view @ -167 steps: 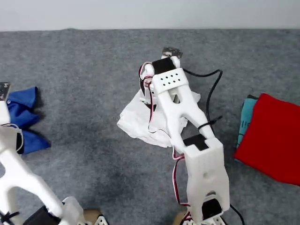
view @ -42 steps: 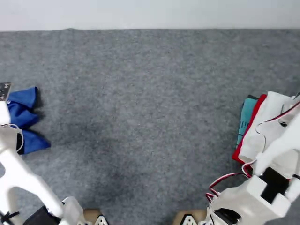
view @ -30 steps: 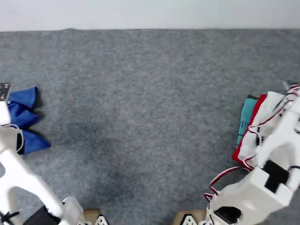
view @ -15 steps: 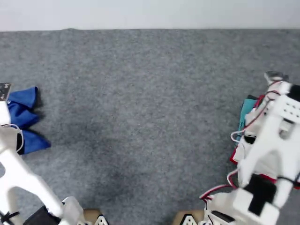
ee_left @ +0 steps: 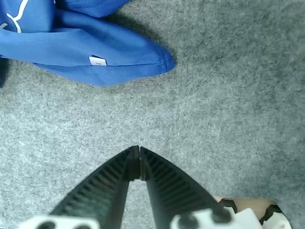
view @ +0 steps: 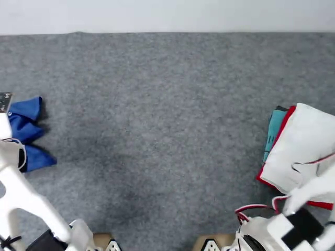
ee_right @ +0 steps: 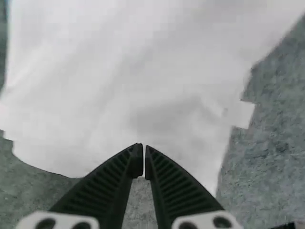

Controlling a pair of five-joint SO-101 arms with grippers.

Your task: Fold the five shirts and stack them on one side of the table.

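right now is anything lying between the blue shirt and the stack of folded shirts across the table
Nothing visible does. Bare grey mat lies between the blue shirt and the stack topped by the white shirt. The left tool, shut, hangs over the mat near the blue shirt.

Table [view: 157, 130] with a mottled grey, felt-like top running out of view on both sides, plain pale wall [view: 167, 15] in a narrow strip behind its far edge, soft even light, only faint shadows on the grey
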